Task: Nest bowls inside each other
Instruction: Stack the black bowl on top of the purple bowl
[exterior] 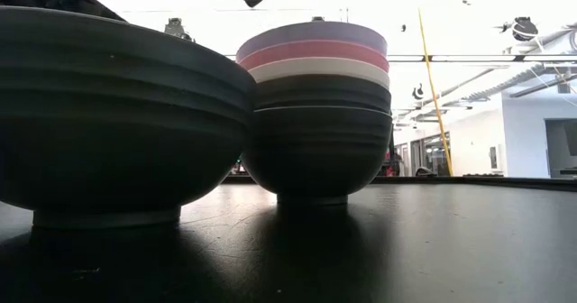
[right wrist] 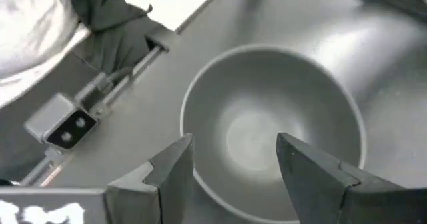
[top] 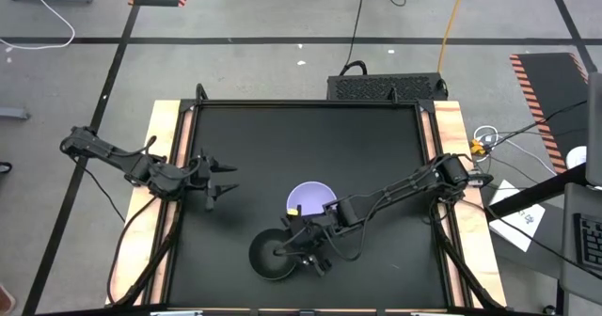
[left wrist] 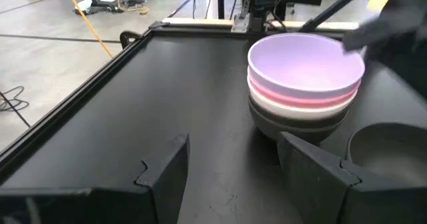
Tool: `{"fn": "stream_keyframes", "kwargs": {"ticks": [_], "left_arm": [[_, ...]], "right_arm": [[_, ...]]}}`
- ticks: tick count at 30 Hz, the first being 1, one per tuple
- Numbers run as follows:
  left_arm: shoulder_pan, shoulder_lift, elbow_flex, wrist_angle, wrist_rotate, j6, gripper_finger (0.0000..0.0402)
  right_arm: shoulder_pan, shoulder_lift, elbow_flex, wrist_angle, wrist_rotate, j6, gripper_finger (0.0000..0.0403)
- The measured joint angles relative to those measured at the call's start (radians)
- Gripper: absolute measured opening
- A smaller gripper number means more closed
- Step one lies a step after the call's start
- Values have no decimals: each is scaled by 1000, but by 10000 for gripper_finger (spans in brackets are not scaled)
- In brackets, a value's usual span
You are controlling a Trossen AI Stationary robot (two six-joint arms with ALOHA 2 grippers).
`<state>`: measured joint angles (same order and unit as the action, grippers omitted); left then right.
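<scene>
The black table (top: 245, 147) lies bare across its far half and along the left side; a gripper could pass there freely; the left gripper (top: 224, 179) hangs over the left part, fingers spread, with bare surface ahead of it up to the stack (left wrist: 303, 84); the stack and the lone black bowl (top: 273, 255) stand near each other at the near middle, the bowl overlapping the stack's edge in the low view; the right gripper (top: 299, 245) hangs open over the bowl's rim, and its arm (top: 395, 189) crosses the right half, blocking that side.
</scene>
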<state>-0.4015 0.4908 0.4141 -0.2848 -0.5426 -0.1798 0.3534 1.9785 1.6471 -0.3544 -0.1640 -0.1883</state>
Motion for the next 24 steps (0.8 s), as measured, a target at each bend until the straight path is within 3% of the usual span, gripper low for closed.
{"fn": "stream_keyframes", "kwargs": {"ticks": [11,17,24], "left_arm": [[0,0,0,-20,0,-12,232],[0,0,0,-27,4,-16,232],[0,0,0,-27,11,-14,232]], "right_arm": [[0,151,178,-44,-178,39,206],[-1,221,231,-125,-125,68,206],[-5,230,220,-87,-125,105,206]]}}
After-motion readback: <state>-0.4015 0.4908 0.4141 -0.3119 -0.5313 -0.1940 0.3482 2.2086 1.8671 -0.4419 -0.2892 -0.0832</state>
